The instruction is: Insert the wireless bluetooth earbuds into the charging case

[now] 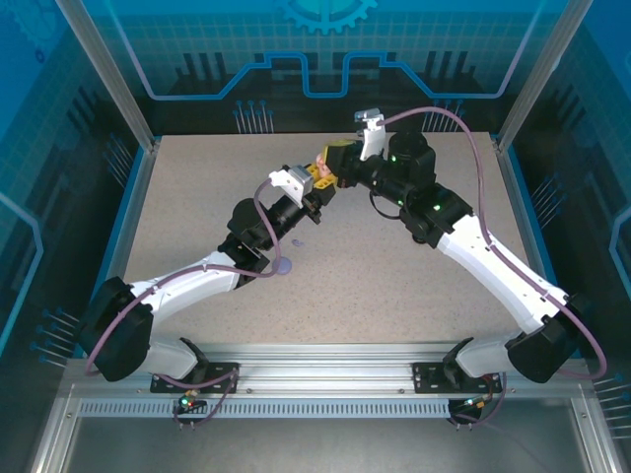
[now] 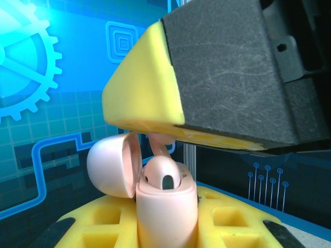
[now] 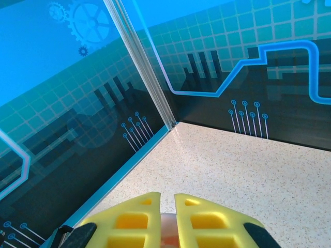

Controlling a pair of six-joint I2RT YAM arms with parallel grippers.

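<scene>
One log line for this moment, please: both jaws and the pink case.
left jaws: shut on pink case, lid open | first pink earbud: in case | right jaws: shut on second pink earbud, just above case

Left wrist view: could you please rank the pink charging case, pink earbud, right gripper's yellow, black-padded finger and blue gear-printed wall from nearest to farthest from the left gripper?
1. The pink charging case, clamped in the left gripper.
2. The pink earbud, in the case's open top.
3. The yellow, black-padded finger of the right gripper, just above.
4. The blue gear-printed wall, far behind.
</scene>
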